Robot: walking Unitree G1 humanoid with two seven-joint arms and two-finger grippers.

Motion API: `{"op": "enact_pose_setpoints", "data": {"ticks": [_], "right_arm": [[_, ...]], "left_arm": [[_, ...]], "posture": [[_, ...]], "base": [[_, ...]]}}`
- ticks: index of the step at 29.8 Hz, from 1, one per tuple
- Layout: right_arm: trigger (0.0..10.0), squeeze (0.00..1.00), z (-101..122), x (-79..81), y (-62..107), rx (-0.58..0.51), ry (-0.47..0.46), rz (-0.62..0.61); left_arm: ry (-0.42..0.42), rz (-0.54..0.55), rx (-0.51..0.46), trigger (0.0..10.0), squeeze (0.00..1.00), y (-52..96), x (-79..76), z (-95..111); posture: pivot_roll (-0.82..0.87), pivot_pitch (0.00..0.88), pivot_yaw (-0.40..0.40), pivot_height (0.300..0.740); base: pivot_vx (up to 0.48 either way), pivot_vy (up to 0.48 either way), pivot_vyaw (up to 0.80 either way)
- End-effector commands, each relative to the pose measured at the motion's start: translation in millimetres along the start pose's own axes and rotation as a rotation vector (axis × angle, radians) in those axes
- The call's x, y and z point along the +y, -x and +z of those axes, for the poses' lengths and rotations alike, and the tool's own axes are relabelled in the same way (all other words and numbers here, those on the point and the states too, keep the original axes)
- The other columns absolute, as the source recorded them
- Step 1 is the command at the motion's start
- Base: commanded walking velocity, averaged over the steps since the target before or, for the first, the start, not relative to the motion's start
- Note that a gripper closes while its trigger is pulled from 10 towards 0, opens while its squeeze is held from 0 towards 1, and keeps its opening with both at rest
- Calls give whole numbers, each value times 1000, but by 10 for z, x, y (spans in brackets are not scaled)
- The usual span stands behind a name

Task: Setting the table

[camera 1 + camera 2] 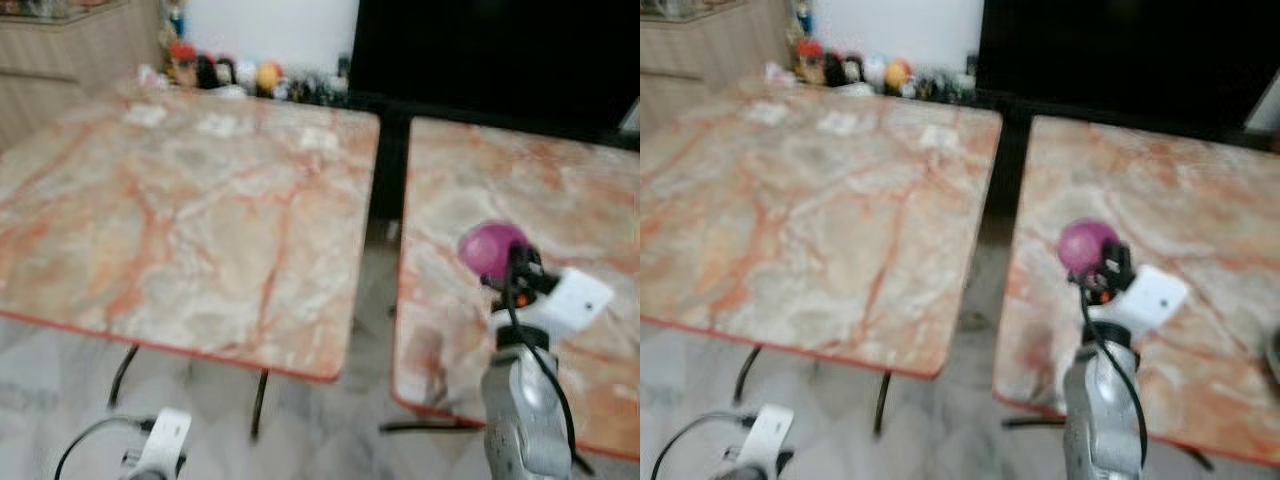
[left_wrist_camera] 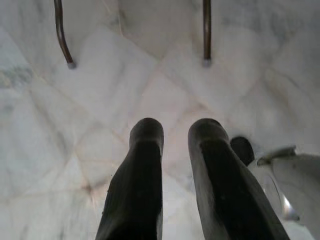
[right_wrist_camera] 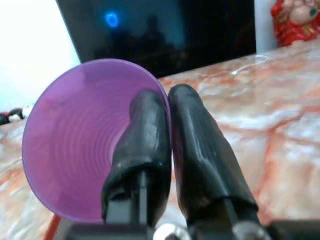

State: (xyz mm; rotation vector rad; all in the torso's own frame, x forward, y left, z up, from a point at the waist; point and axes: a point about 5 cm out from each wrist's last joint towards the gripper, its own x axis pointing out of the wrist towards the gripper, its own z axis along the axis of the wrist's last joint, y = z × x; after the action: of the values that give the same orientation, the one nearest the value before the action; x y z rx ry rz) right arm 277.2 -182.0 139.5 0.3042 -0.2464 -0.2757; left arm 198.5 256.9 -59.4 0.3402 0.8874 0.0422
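Two marble-patterned counters stand side by side with a dark gap between them: the left counter [image 1: 190, 210] and the right counter [image 1: 560, 230], each with a thin red edge. The head views are slightly blurred.

Right gripper [image 3: 167, 107]: raised over the near part of the right counter, its jaws clenched on the rim of a purple cup [image 3: 75, 145]. One finger lies inside the cup and the other outside, so the wall is pinched between them. The cup is held off the counter, tilted, with its ribbed inside facing the wrist camera. In the head views the cup [image 1: 492, 250] appears as a rounded purple shape just above the silver right arm [image 1: 525, 400].

Left gripper [image 2: 175, 135]: hanging low beside the robot over the pale marble floor [image 2: 150, 80], jaws released with a small gap between the two black fingers [image 2: 142, 165] and holding nothing. Two dark metal counter legs [image 2: 206, 30] reach the floor beyond it.

Background: a row of small coloured figurines [image 1: 225, 72] along the far edge of the left counter, and a large black screen [image 1: 490, 50] behind the right counter.
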Motion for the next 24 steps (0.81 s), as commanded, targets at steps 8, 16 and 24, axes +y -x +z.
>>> {"op": "enact_pose_setpoints", "data": {"ticks": [8,16,24], "right_arm": [[10000,0,5,-19,4,-7,-21,-29],[10000,0,12,-120,-60,-1,11,-78],[10000,0,-30,-138,-233,53,14,-132]], "left_arm": [[9,-14,-3,10000,0,-4,-66,4],[18,-25,-6,10000,0,-4,-76,5],[26,-27,-4,10000,0,-4,-88,2]], "posture": [[143,0,-30,740],[132,0,-30,740],[132,0,-33,740]], "base": [[0,-407,0],[0,0,0],[0,0,0]]}}
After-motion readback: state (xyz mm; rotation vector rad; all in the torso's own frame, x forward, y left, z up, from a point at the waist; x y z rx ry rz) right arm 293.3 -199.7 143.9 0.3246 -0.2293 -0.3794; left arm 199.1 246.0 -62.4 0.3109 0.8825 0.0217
